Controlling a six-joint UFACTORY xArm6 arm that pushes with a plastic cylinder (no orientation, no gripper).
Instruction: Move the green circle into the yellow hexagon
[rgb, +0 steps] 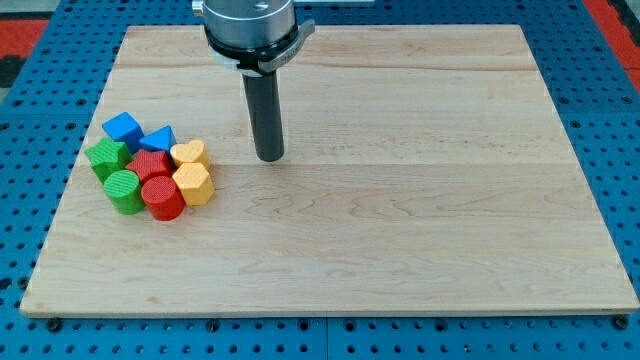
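The green circle (124, 191) sits at the lower left of a tight cluster of blocks at the view's left. The yellow hexagon (192, 184) is at the cluster's right side, with a red circle (163, 197) between the two. My tip (269, 157) is on the board to the right of the cluster, about a block's width from the yellow blocks, touching none of them.
The cluster also holds a blue block (122, 128), a blue triangle (157, 139), a green block (106, 156), a red block (152, 163) and a yellow heart-like block (188, 153). The wooden board (400, 230) lies on a blue pegboard.
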